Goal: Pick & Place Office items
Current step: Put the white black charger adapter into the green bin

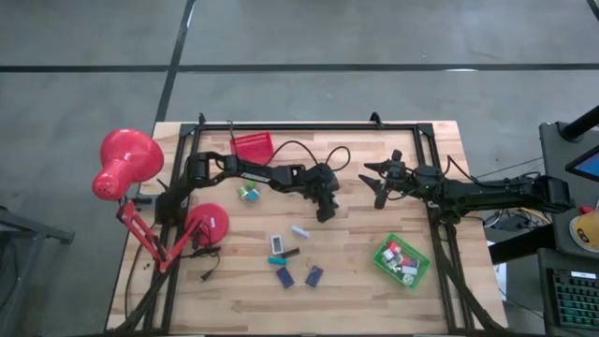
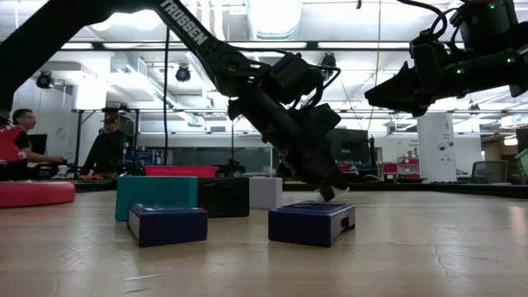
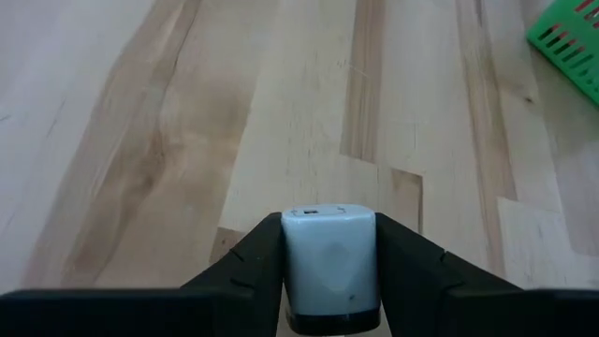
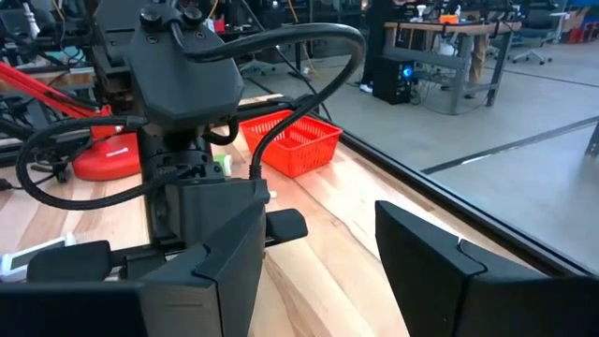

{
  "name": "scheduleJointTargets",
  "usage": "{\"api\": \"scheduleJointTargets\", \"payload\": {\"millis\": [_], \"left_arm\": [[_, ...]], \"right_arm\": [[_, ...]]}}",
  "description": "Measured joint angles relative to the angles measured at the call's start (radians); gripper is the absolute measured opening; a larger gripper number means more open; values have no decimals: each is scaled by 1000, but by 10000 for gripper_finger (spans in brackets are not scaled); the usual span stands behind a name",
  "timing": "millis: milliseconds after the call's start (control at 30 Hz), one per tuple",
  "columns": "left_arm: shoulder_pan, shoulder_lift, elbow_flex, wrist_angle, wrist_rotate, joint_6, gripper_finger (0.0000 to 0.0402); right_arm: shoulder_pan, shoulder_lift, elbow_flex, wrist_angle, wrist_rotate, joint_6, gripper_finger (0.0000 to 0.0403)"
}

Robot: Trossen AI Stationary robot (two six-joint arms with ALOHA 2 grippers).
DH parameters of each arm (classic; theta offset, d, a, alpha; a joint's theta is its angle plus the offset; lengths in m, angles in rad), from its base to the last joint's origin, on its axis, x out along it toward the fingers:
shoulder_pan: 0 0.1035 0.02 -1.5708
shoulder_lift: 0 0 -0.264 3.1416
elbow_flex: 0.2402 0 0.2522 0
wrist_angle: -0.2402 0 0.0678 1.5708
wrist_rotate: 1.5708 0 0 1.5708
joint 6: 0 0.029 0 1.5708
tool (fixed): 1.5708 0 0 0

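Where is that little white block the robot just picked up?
The white block sits clamped between the left gripper's fingers, held above the middle of the wooden table, beyond the loose pieces, left of the green tray.

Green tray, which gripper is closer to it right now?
Right. The right gripper hangs just above-left of the green tray; the left gripper, holding a white block, is farther left.

Bright ceiling lights [image 2: 272, 16] glare overhead (soft shadows, mild blur).
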Motion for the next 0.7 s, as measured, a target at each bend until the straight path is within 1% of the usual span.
{"api": "scheduleJointTargets", "payload": {"millis": [167,500,700], "left_arm": [[0,0,-2,4,1,-3,142],[0,5,-3,-7,19,1,219],[0,4,-3,-6,19,1,230]], "right_arm": [[0,0,0,0,0,0,199],[0,0,0,0,0,0,199],[0,0,0,0,0,0,199]]}}
